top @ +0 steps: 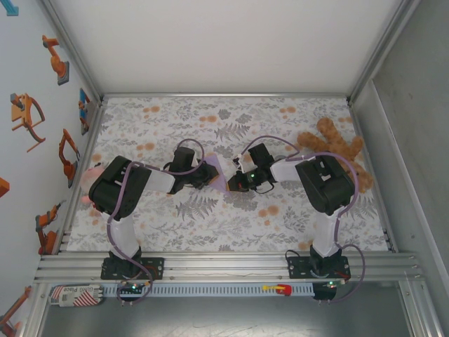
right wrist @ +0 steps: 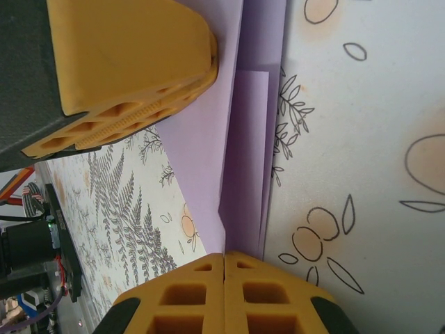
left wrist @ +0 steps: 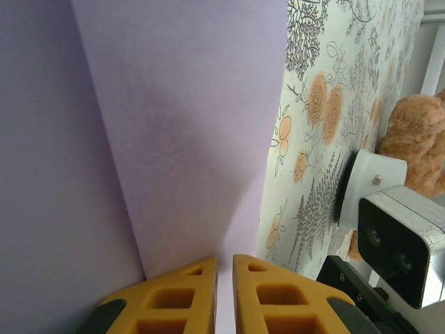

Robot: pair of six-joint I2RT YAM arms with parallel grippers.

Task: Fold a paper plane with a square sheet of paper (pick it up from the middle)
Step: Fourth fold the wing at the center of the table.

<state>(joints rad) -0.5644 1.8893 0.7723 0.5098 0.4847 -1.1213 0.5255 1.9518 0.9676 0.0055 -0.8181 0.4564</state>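
Right, the flowered tablecloth is spread wide, with a brown teddy bear at 2 o'clock. Dead centre lies the part-folded lavender sheet. The right gripper sits at its 3 o'clock, jaws clamped on the folded edge. The left gripper is at 9 o'clock, jaws a sliver apart, and whether it is gripping is impossible to tell.

A robot lab cell, shown by aluminium frame, white panels, robot stickers.

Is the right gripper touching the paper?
Touching. The right wrist view shows the paper running into the closed fingertips of the right gripper.
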